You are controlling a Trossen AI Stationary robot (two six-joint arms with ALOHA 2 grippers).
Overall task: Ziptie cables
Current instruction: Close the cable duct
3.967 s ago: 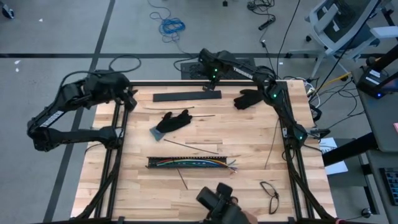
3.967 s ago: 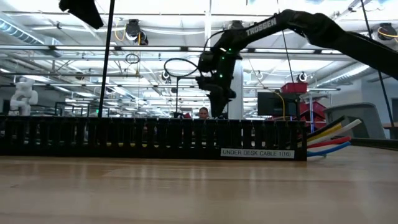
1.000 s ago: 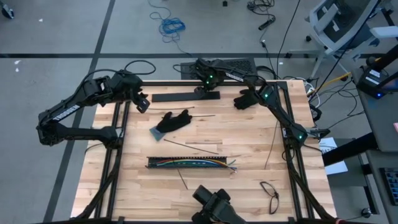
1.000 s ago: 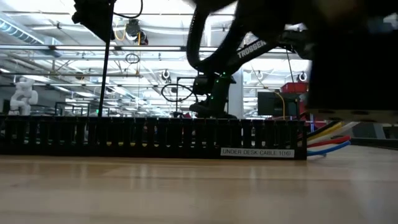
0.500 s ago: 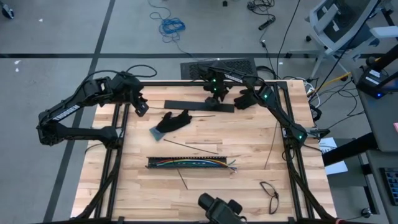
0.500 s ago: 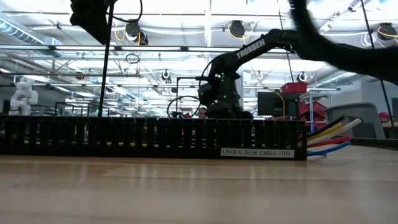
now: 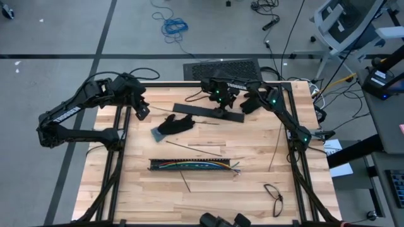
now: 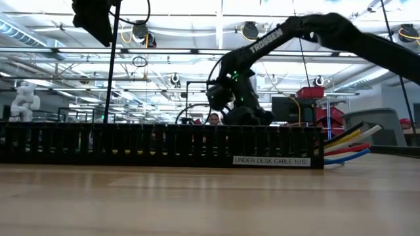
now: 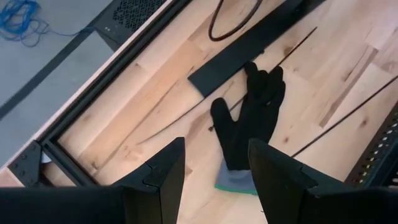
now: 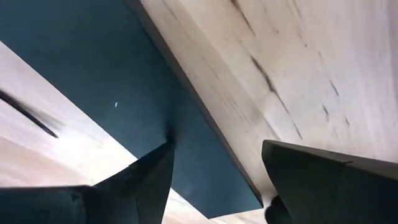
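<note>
Right gripper point(image 7: 222, 112) low at the far side of the table point(image 7: 252, 189), down on a flat black strip point(image 7: 208, 110) that lies slanted across the wood. In the right wrist view its two dark fingers point(image 10: 130, 180) stand apart with the strip's dark face point(image 10: 93, 81) filling the gap between them; whether the pads actually pinch the strip's edges I cannot tell. The strip's near end sits just beside this gripper; the rest runs away from it toward the left arm's side.

Left gripper point(image 7: 141, 108) hangs above the table's far left corner, fingers point(image 9: 161, 174) apart, nothing between them. Past its fingertips in the left wrist view: a black glove point(image 9: 252, 118) with a grey cuff, lying flat on the wood, and beyond the glove the end of the same black strip point(image 9: 249, 53). Thin straight black ties point(image 9: 348, 118) lie on the boards around the glove.

The cables point(image 7: 192, 165) are well apart from both grippers, on the near side of the glove, laid lengthwise in a long black slotted tray point(image 7: 158, 165). Coloured ends stick out of the tray's end on the right arm's side; in the low view these show yellow, white, red and blue point(image 8: 348, 147), past a label on the tray wall point(image 8: 131, 144).

A second black glove point(image 7: 252, 101) lies just beside the right gripper, toward that arm's base. A small black loop of wire point(image 7: 273, 194) rests near the table's near right corner.
</note>
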